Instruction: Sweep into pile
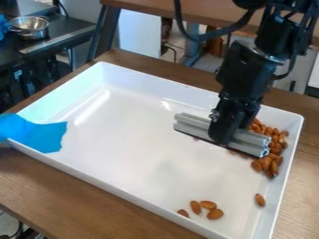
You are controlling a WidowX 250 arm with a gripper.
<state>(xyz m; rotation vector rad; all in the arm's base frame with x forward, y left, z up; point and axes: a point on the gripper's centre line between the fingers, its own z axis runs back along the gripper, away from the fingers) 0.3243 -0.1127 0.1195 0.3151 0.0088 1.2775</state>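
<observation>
On the desk [65,189] was set a white tray [124,135], its raised walls presumably meant to contain the sweeping. The tool [223,136] was closed on a metal bar [251,142], gripped near mid-length, probably for balance. The almond pile [274,163] was bunched behind it against the wall; loose almonds [209,205] were scattered near the front corner, uncollected.

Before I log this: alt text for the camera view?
Black robot arm's pincer holds a grey metal bar in a white tray, beside piled almonds along the right side. Five loose almonds lie nearer the camera; a blue sheet covers the tray's left corner.
</observation>
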